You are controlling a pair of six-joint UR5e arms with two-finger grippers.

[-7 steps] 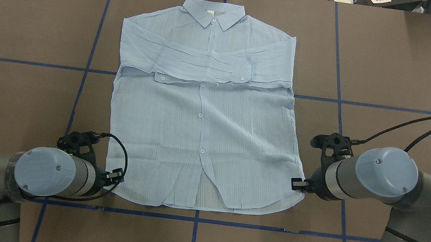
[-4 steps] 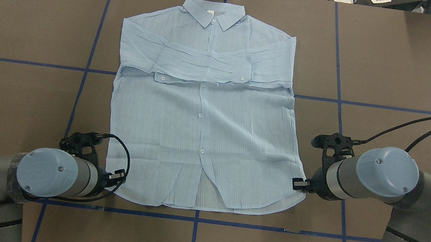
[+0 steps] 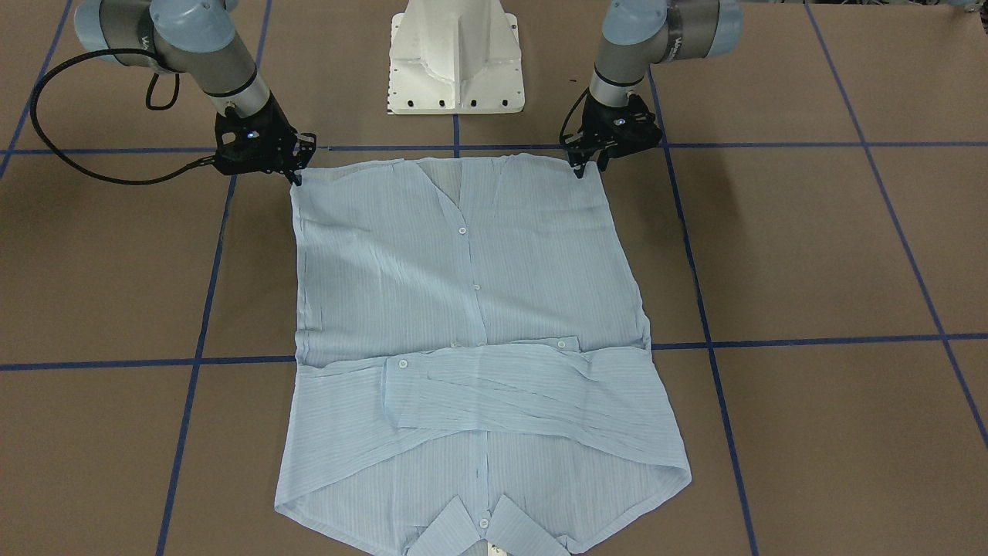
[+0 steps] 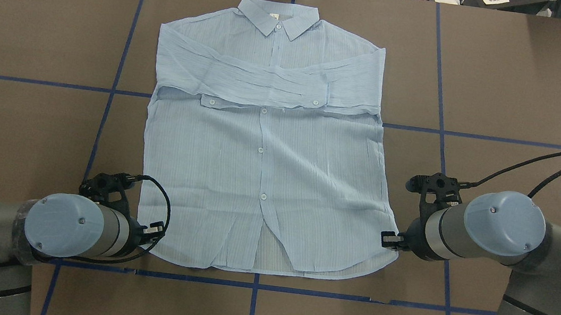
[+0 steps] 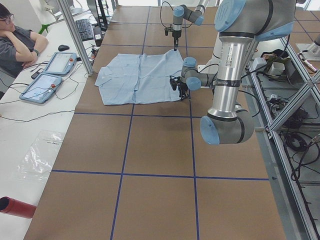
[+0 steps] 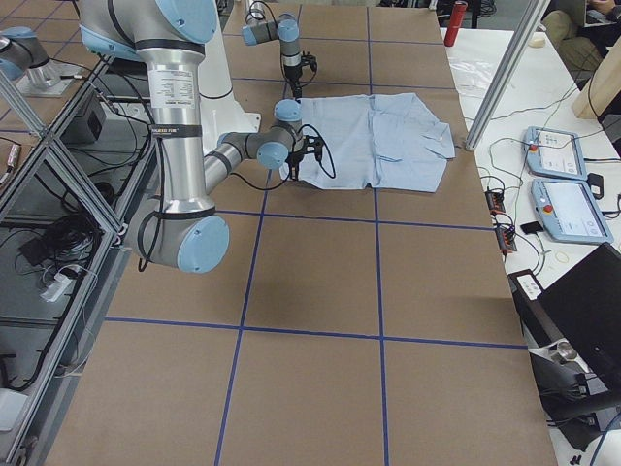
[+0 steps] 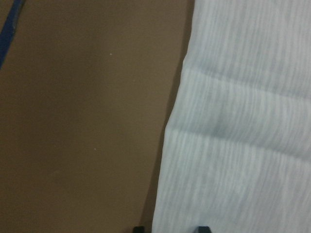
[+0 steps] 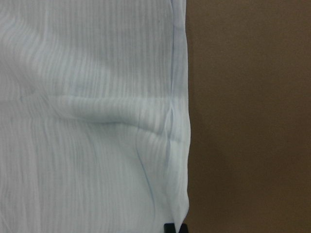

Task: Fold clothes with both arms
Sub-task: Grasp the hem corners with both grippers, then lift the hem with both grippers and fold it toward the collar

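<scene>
Brown, blue-taped table (image 4: 510, 73) carries a shirt (image 4: 257, 176), seemingly lying flat.

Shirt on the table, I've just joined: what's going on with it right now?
The pale blue shirt lies flat on the table, front up, with its sleeves already folded across the chest and its collar away from the robot. The right pincer is pinched on one hem corner on the robot's side. The left pincer is open at the other corner, straddling the shirt's edge. The hem is not yet lifted.
</scene>
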